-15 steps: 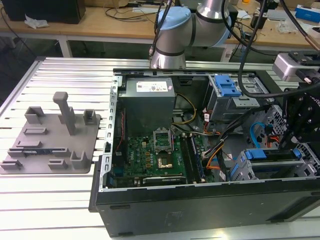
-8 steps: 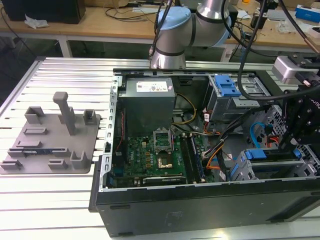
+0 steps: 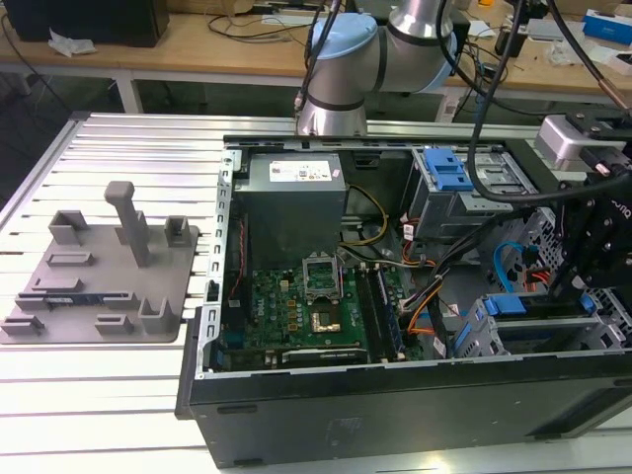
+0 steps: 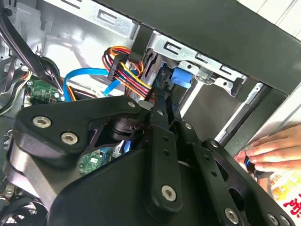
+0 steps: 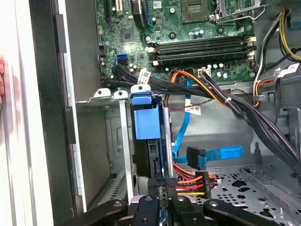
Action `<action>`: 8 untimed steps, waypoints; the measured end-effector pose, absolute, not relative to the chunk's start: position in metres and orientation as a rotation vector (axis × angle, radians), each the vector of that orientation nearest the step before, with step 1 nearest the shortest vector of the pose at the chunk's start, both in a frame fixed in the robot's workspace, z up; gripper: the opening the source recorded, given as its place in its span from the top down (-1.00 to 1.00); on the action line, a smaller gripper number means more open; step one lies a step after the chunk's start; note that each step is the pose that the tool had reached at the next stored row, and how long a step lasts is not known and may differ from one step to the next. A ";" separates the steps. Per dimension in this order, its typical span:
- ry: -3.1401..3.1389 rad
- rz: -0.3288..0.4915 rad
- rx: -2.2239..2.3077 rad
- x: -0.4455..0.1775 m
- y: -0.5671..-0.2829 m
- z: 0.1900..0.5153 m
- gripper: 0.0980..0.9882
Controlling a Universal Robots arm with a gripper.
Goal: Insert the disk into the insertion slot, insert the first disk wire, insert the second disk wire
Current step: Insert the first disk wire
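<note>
"Black linkage of the gripper sits closest in both wrist views. How do the fingers stand?"

"Pressed close together, with a thin gap at the tips, right at the end of the coloured wire bundle. Whether they pinch its plug I cannot tell."

"And the disk?"

"The disk stands on edge inside the insertion slot, its blue frame tab toward the motherboard. The fingertips are at its opposite end."

"The blue flat cable?"

"The blue flat cable lies beside the slot, its plug apart from the disk."

"Anything else?"

"A person's hand rests outside the case wall. In the exterior view the computer case lies open on the bench, with a grey fixture plate at the exterior view's left."
</note>
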State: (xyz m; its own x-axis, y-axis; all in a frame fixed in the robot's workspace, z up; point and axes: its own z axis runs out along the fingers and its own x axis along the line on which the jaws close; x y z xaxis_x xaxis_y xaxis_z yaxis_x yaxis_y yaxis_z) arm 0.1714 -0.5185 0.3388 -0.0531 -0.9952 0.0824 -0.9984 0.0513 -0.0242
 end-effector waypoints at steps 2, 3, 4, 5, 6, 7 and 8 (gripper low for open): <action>-2.246 0.116 2.131 0.171 -0.519 0.338 0.84; -2.246 0.116 2.131 0.171 -0.519 0.338 0.84; -2.246 0.115 2.132 0.172 -0.519 0.336 0.84; -2.246 0.116 2.132 0.172 -0.519 0.336 0.84; -2.245 0.116 2.131 0.172 -0.519 0.335 0.84; -2.245 0.116 2.131 0.172 -0.519 0.335 0.84; -2.245 0.116 2.131 0.172 -0.519 0.335 0.84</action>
State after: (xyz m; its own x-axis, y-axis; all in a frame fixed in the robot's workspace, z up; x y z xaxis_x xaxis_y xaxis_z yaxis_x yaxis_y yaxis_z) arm 0.1717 -0.5186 0.3349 -0.0530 -0.9951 0.0832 -0.9984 0.0511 -0.0244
